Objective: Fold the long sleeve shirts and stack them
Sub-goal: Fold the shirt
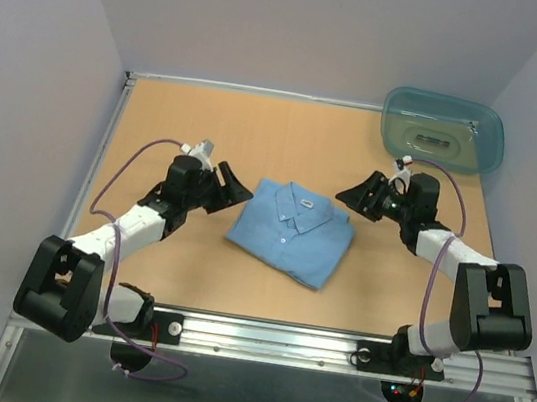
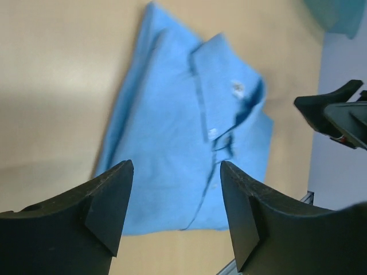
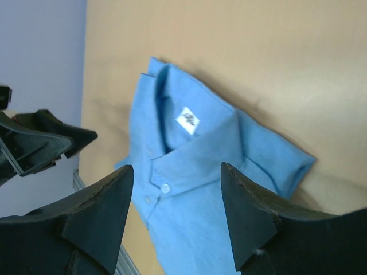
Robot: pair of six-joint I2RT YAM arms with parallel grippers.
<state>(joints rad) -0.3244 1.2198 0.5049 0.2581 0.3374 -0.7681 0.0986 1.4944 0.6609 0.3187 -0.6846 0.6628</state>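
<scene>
The left gripper (image 1: 235, 189) is hovering just off the left side of a folded light blue shirt (image 1: 292, 233), its jaws standing well apart and holding nothing. The shirt is lying collar-up near the middle of the table (image 1: 200, 115), a little nearer the near edge than the far one, squared into a compact packet set slightly askew. Thin cotton like this is likely to be handling as light, limp and quick to slump. A pinch on a single layer is apt to be peeling the fold open, so the safer hold is looking to be the thick doubled edges at the packet's left and right sides, taken by both arms together, rather than the collar (image 1: 300, 206). The right gripper (image 1: 348, 197) is hanging just off the shirt's right side, level with the collar, jaws likewise spread and empty. Bare wood is running all round the packet, widest toward the far left corner, leaving room for sliding or setting down. No second shirt is showing in any view. The teal tub (image 1: 443, 131) is sitting at the far right corner, well apart from the shirt but near the right arm, the one obstacle worth minding there.
</scene>
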